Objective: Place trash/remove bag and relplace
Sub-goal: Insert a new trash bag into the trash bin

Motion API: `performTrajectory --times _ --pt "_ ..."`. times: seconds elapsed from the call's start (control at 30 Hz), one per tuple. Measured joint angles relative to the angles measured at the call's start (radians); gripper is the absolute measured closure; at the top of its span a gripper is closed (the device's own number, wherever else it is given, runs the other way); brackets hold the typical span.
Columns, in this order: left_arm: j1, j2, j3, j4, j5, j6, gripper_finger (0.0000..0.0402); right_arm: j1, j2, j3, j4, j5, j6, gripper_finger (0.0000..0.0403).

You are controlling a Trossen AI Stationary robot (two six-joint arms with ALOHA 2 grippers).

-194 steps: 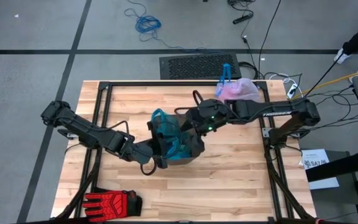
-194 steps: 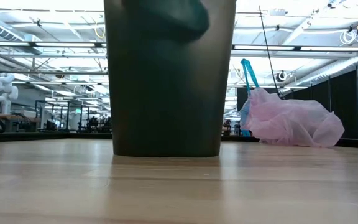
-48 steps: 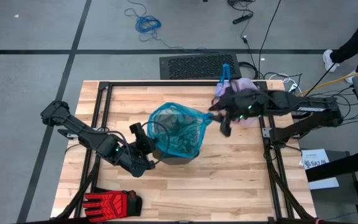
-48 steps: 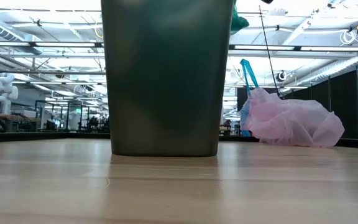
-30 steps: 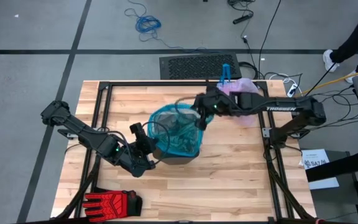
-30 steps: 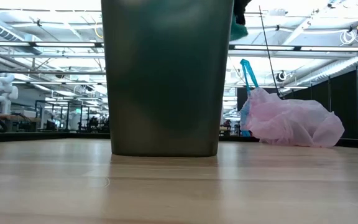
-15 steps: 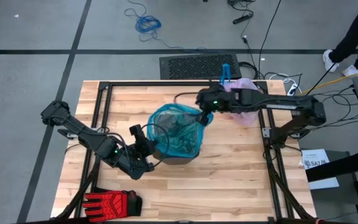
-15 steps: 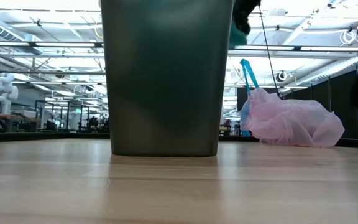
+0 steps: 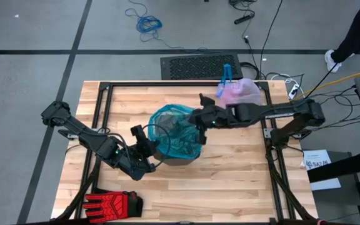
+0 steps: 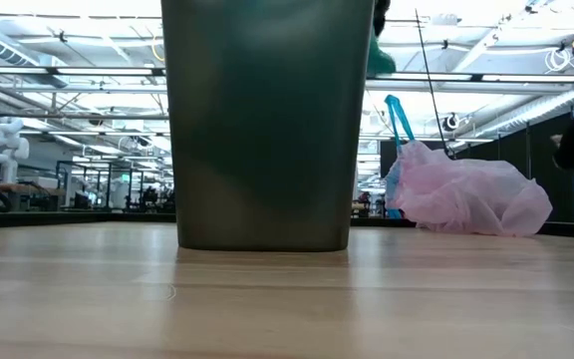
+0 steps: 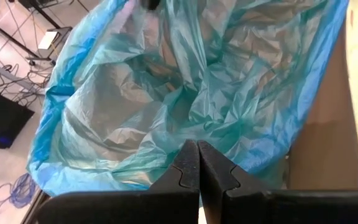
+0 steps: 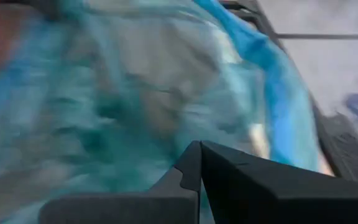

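In the low view the dark bin (image 10: 267, 125) ran off the top edge, so its rim and the teal bag (image 10: 380, 62) at upper centre were mostly cut off. The right wrist view was blurred. A person (image 9: 355, 31) at the high view's upper right was cropped by the edge.

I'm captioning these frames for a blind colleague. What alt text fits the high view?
Seen from above, a dark bin lined with a teal-green bag stands mid-table, the shut right gripper at the bag's right rim and the shut left gripper at its left edge. A pink bag lies at the table's far right edge, and a red-and-black glove at the near left.
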Motion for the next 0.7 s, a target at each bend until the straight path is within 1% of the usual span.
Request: performTrajectory --times 0.1,0.23,0.3,0.47,0.7 --pt "0.000 0.000 0.000 0.002 0.000 0.009 0.0402 -0.036 0.015 0.000 0.002 0.072 0.012 0.0403" --pt "0.000 0.000 0.000 0.000 -0.001 0.019 0.0402 -0.094 0.012 0.000 0.014 0.083 0.045 0.0403" --pt "0.000 0.000 0.000 0.001 -0.001 0.019 0.0402 -0.120 0.009 0.000 0.005 0.077 0.056 0.0403" --pt "-0.002 0.000 0.000 0.001 -0.001 0.017 0.0402 -0.164 0.042 0.001 -0.060 0.010 0.087 0.0403" --pt "-0.025 0.000 0.006 -0.002 -0.015 0.025 0.0402 -0.150 0.070 0.001 -0.072 -0.023 0.095 0.0403"
